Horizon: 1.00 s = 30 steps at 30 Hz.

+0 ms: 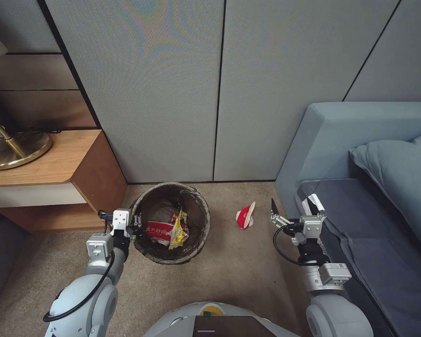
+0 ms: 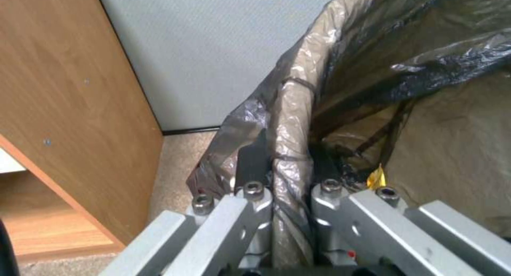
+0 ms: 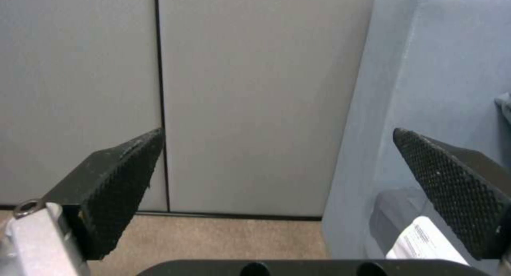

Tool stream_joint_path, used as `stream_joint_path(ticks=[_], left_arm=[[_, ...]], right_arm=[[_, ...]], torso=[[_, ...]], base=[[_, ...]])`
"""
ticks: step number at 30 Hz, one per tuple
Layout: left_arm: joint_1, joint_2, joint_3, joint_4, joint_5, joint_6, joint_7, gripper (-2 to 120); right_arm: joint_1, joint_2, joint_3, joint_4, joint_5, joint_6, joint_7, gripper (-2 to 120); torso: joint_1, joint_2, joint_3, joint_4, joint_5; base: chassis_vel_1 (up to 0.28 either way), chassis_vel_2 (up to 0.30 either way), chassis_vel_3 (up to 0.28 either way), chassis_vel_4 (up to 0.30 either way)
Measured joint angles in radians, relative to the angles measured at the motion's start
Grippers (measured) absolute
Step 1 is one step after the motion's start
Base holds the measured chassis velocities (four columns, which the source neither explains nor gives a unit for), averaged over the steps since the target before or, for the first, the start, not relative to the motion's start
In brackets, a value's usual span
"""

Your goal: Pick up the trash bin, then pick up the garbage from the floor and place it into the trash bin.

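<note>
One crumpled cup (image 1: pixel 245 216) remains on the floor; trash bin (image 1: pixel 173 223) (already holding wrappers) is pinched at its rim by left claw (image 1: pixel 134 221); right claw (image 1: pixel 292 206) hangs spread.

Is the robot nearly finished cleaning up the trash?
Partly. The trash bin already holds wrappers, and the left gripper is shut on its lined rim, so the bin is in hand. The right gripper is open and empty beside the sofa. One red-and-white paper cup is on the carpet, not yet picked up.
</note>
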Motion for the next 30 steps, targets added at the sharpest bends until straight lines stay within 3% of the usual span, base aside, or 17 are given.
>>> stream_joint_path(ticks=[6, 15, 20, 30], left_arm=[[0.000, 0.003, -0.006, -0.011, -0.009, 0.002, -0.001, 2], [0.010, 0.003, -0.012, -0.033, -0.022, 0.006, -0.008, 2], [0.027, 0.001, -0.013, -0.046, -0.025, 0.008, -0.015, 2], [0.060, 0.003, -0.015, -0.074, -0.020, 0.014, -0.016, 2]], right_arm=[[0.025, -0.012, -0.008, -0.004, 0.005, -0.054, 0.021, 100], [0.153, -0.095, -0.045, -0.048, 0.114, -0.197, 0.073, 100], [0.268, -0.162, -0.097, -0.123, 0.198, -0.257, 0.102, 100], [0.399, -0.210, -0.207, -0.258, 0.330, -0.331, 0.163, 100]], torso=[[0.000, 0.000, 0.000, 0.0000, 0.0001], [0.000, 0.000, 0.000, 0.0002, 0.0001], [0.000, 0.000, 0.000, 0.0000, 0.0001], [0.000, 0.000, 0.000, 0.0000, 0.0003]], base=[[0.000, 0.000, 0.000, 0.000], [0.000, 0.000, 0.000, 0.000], [0.000, 0.000, 0.000, 0.000], [0.000, 0.000, 0.000, 0.000]])
